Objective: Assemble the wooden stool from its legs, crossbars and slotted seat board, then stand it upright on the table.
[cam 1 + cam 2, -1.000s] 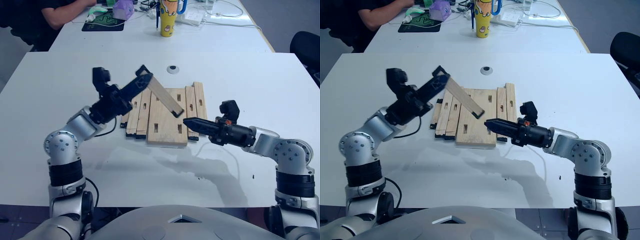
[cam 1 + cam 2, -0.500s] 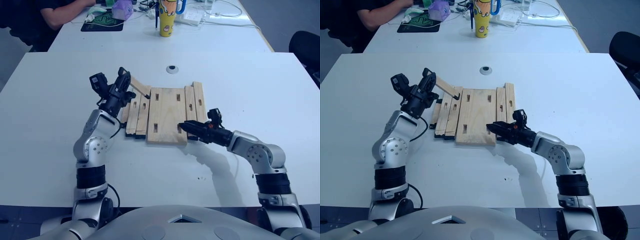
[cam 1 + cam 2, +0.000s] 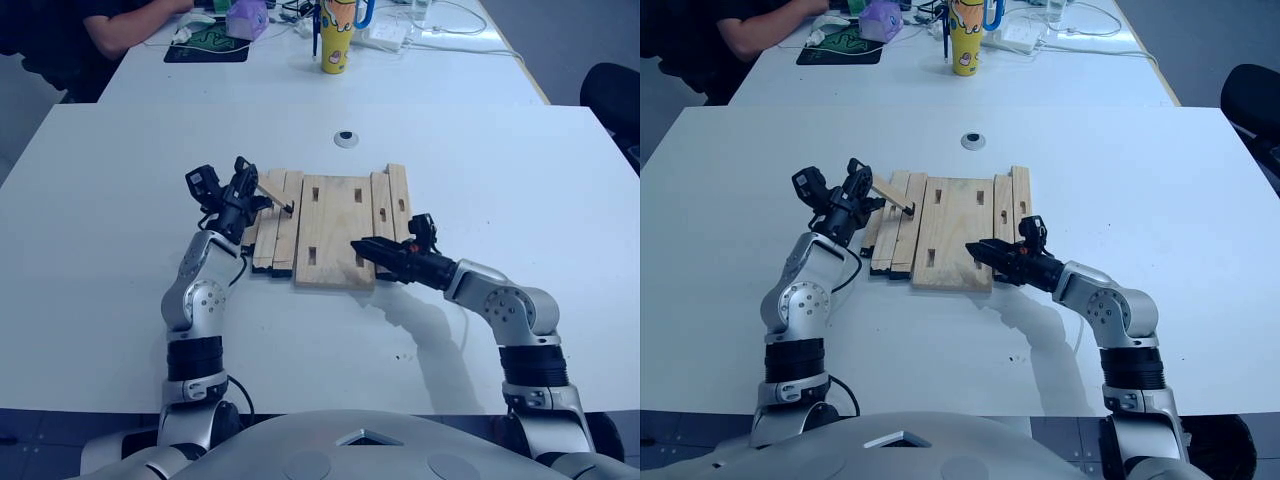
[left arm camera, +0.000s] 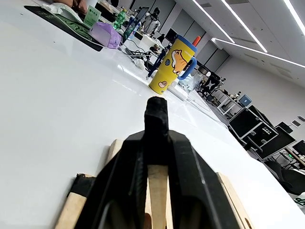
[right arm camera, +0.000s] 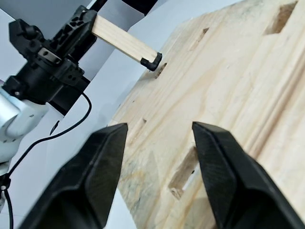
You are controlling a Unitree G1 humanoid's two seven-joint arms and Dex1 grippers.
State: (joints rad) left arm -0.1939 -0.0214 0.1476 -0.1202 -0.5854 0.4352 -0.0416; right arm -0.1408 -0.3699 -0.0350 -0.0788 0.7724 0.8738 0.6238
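The slotted seat board [image 3: 333,215] lies flat mid-table. Several legs and crossbars [image 3: 272,238] lie side by side along its left edge, and two more [image 3: 393,198] along its right. My left gripper [image 3: 247,183] is at the back left of that row, shut on a wooden leg [image 3: 273,194] with a black end cap. The leg is held low and points toward the board. In the left wrist view the leg [image 4: 157,187] is clamped between the fingers. My right gripper [image 3: 362,246] hovers open over the board's front right corner, its fingers [image 5: 102,171] spread above a slot [image 5: 183,174].
A round grommet [image 3: 345,138] sits in the table behind the board. A yellow cup [image 3: 337,40], a mat and cables are on the far table. Bare white tabletop [image 3: 520,180] surrounds the wooden parts on all sides.
My left arm has swung the leg down from high over the board to low at the back left of the parts. My right gripper has moved left onto the board's front right corner.
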